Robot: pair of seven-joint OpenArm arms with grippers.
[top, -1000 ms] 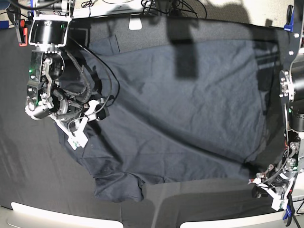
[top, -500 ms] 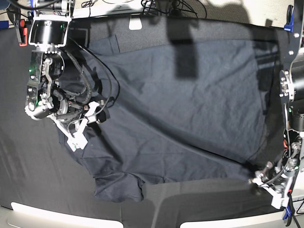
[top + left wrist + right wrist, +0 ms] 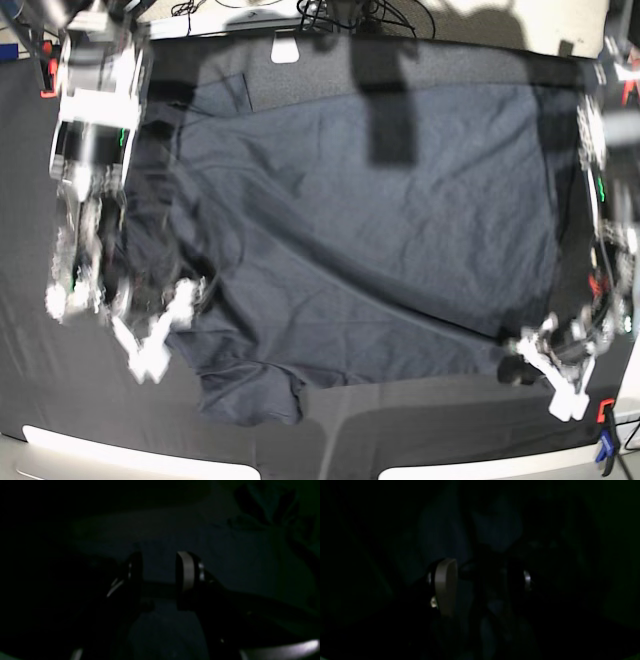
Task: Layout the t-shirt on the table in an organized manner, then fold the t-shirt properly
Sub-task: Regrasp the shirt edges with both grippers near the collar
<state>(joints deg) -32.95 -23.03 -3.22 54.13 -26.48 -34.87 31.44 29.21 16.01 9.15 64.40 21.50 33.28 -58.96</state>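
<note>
- The worktop point(image 3: 420, 425), draped in matte black cloth, fills the base view; a blue clamp point(image 3: 603, 447) sits at its near right corner and a red clamp point(image 3: 46, 78) at its far left edge.
- The t-shirt point(image 3: 370, 250), dark navy-grey, lies spread across the middle of the worktop, wrinkled, with one corner bunched toward the near edge, left of centre.
- The right arm point(image 3: 90, 200) stands over the t-shirt's left edge in the base view, motion-blurred.
- The right claw point(image 3: 160, 325) is at that same left edge; in the right wrist view point(image 3: 480, 582) its jaws stand apart with dim dark cloth between them, and whether they grip it cannot be told.
- The left claw point(image 3: 545, 370) sits at the t-shirt's near right corner; the left wrist view point(image 3: 158, 571) shows its jaws apart over dark fabric, too dim to tell whether anything is gripped.
</note>
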